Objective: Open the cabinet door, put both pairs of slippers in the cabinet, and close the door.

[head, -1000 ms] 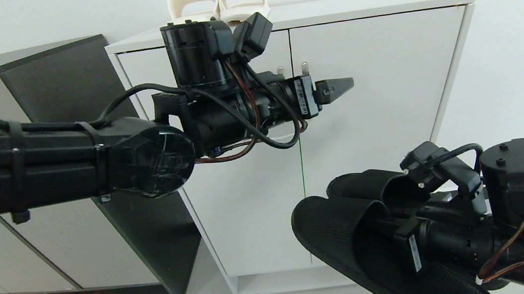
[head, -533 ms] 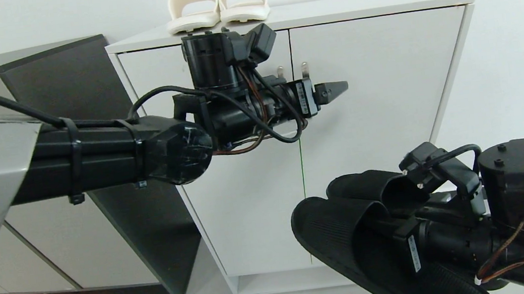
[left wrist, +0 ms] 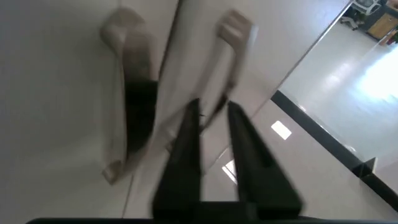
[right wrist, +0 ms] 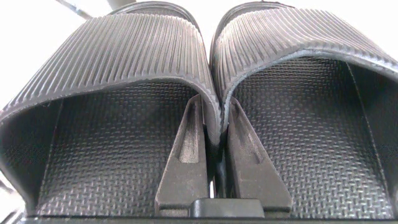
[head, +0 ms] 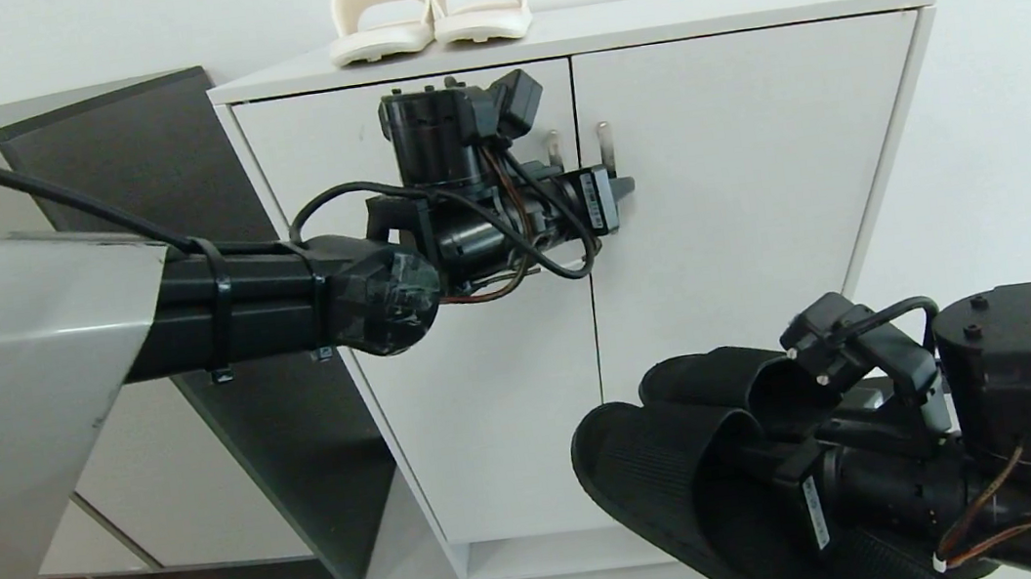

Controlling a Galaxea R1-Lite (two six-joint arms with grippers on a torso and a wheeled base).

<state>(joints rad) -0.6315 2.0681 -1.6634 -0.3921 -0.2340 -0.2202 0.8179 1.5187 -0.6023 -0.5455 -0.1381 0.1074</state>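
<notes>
White walls back a closed white cabinet [head: 688, 12]. Nearest, the right gripper's [right wrist: 215, 106] fingers pinch the touching inner straps of the black slippers [head: 665, 468], low before the right door [head: 743, 222]. They look soft and light, so the straps suit. Farther on, the left gripper [left wrist: 214, 109], arm stretched level, has its fingers narrowly parted at that door's stiff handle [left wrist: 235, 37]. Beige slippers [head: 429, 10] sit at the cabinet top's rear edge.

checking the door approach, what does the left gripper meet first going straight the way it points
Probably the door handle, in line with the gap between the left gripper fingers, with the cabinet door just behind it; depth is unclear.
</notes>
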